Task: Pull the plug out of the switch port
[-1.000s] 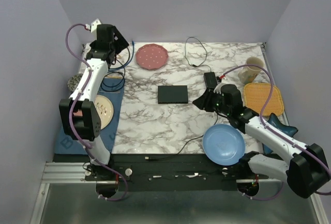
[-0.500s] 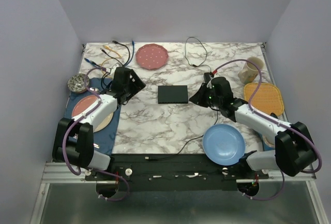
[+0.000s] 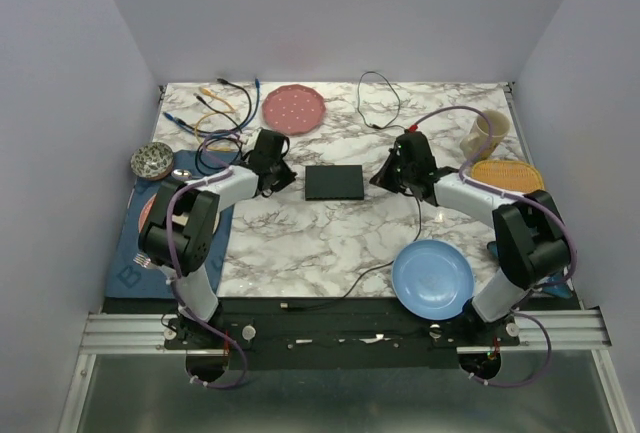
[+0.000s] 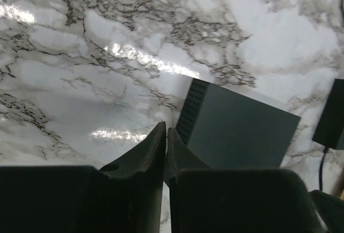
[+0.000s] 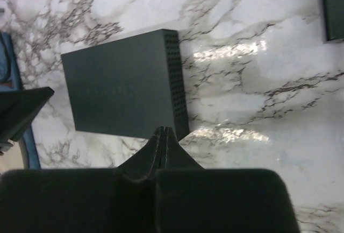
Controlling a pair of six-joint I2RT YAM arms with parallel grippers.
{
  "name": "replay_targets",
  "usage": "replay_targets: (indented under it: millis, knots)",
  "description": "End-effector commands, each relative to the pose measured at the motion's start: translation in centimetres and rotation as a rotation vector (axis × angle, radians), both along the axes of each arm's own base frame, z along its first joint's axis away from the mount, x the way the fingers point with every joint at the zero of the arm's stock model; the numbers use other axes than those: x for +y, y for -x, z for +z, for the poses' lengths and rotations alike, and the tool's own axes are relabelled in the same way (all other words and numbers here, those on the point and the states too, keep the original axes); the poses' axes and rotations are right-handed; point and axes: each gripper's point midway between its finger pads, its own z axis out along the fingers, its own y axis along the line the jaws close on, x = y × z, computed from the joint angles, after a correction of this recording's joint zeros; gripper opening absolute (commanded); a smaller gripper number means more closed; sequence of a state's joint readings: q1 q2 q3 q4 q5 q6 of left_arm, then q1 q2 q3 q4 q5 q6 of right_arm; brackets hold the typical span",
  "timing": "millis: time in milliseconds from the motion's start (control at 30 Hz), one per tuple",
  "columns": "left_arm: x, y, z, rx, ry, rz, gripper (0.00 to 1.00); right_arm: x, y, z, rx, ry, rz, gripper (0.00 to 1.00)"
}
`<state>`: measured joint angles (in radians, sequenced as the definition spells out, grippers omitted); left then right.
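Observation:
The switch (image 3: 334,182) is a flat matte-black box lying in the middle of the marble table, also in the left wrist view (image 4: 236,131) and the right wrist view (image 5: 121,90). No plug or port shows on it in any view. My left gripper (image 3: 290,181) sits just off its left end, jaws pressed together on nothing (image 4: 165,128). From the other side my right gripper (image 3: 376,181) points at its right end, jaws shut and empty (image 5: 165,129), close to the switch's near corner.
A black power brick (image 5: 333,7) lies right of the switch with a thin black cable (image 3: 400,243) running to the front edge. Pink plate (image 3: 294,108) at the back, blue plate (image 3: 432,279) front right, cup (image 3: 488,131), orange mat (image 3: 508,175), coloured cables (image 3: 215,103).
Both arms swung in toward the switch, the left from the far back-left corner, the right from close by on the right. Both grippers closed from open.

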<state>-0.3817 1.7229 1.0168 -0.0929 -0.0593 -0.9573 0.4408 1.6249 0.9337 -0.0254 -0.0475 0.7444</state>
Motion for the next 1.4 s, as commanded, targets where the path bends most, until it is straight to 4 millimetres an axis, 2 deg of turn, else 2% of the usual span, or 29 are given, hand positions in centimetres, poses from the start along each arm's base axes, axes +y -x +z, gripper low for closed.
replay_targets:
  millis: [0, 33, 67, 100, 267, 300, 467, 533, 633, 767, 800, 867, 933, 967, 1033, 1067, 1100, 1167, 1233, 1267, 1300, 1333, 1367]
  knots:
    - [-0.9, -0.5, -3.3, 0.091, 0.028, 0.017, 0.15, -1.3, -1.5, -2.3, 0.075, 0.028, -0.070, 0.00]
    - [-1.0, -0.6, -3.7, 0.101, 0.030, 0.014, 0.15, -1.3, -2.0, -2.2, 0.077, 0.025, -0.073, 0.00]
    - [-1.3, -0.9, -4.0, 0.105, 0.035, 0.013, 0.15, -1.2, -2.0, -3.4, 0.109, 0.033, -0.070, 0.00]
    - [-1.4, -0.8, -4.8, 0.123, 0.032, 0.006, 0.15, -1.1, -2.1, -3.6, 0.115, 0.035, -0.063, 0.00]
    - [-1.9, -0.8, -5.4, 0.138, 0.046, -0.020, 0.14, 0.3, -2.8, -4.5, 0.136, 0.021, 0.000, 0.01]
    - [-1.9, -0.7, -5.4, 0.140, 0.047, -0.022, 0.13, 0.4, -2.6, -5.5, 0.161, 0.024, 0.012, 0.01]
    - [-2.3, 1.0, -5.9, 0.163, 0.075, -0.051, 0.11, 2.8, -1.6, -6.8, 0.204, -0.015, 0.092, 0.00]
    - [-2.5, 1.8, -5.6, 0.156, 0.082, -0.062, 0.10, 4.2, -0.3, -6.9, 0.204, -0.004, 0.141, 0.01]
    - [-2.9, 3.2, -5.5, 0.155, 0.082, -0.083, 0.10, 5.2, 1.5, -7.4, 0.211, 0.016, 0.182, 0.01]
    - [-3.4, 5.8, -5.6, 0.168, 0.084, -0.117, 0.08, 5.4, 3.9, -8.0, 0.229, 0.013, 0.197, 0.01]
    - [-3.6, 6.2, -4.9, 0.151, 0.088, -0.125, 0.08, 5.4, 4.6, -8.2, 0.237, 0.011, 0.198, 0.01]
    - [-4.1, 8.3, -5.2, 0.164, 0.078, -0.155, 0.08, 5.1, 6.4, -8.6, 0.250, 0.013, 0.208, 0.01]
    - [-4.2, 9.3, -4.4, 0.141, 0.075, -0.180, 0.08, 5.1, 7.9, -8.8, 0.264, 0.016, 0.212, 0.01]
    - [-3.8, 10.9, -5.2, 0.162, 0.059, -0.191, 0.08, 5.2, 8.2, -8.7, 0.247, 0.004, 0.217, 0.00]
    - [-3.4, 11.9, -4.4, 0.144, 0.070, -0.188, 0.08, 4.8, 10.0, -8.9, 0.257, 0.003, 0.221, 0.01]
    - [-2.8, 13.0, -5.1, 0.162, 0.061, -0.185, 0.08, 4.8, 10.5, -8.7, 0.251, -0.003, 0.223, 0.01]
    - [-2.7, 13.4, -4.4, 0.140, 0.070, -0.187, 0.08, 4.5, 11.3, -8.8, 0.254, -0.001, 0.219, 0.01]
    - [-1.6, 14.5, -4.9, 0.147, 0.046, -0.170, 0.08, 4.6, 11.8, -8.6, 0.247, 0.001, 0.223, 0.01]
    - [-0.9, 14.4, -4.0, 0.119, 0.029, -0.151, 0.08, 4.4, 11.5, -7.7, 0.218, 0.002, 0.214, 0.00]
    - [0.1, 13.9, -3.6, 0.105, -0.032, -0.129, 0.08, 4.1, 11.4, -7.5, 0.221, 0.021, 0.205, 0.01]
    - [0.6, 13.3, -2.4, 0.070, -0.059, -0.123, 0.10, 3.4, 10.8, -7.0, 0.198, 0.064, 0.185, 0.01]
    - [1.4, 12.8, -1.5, 0.052, -0.100, -0.111, 0.12, 3.8, 9.6, -4.9, 0.143, 0.064, 0.177, 0.01]
    - [3.5, 12.9, -1.3, 0.065, -0.207, -0.065, 0.16, 3.1, 9.6, -4.2, 0.139, 0.100, 0.169, 0.01]
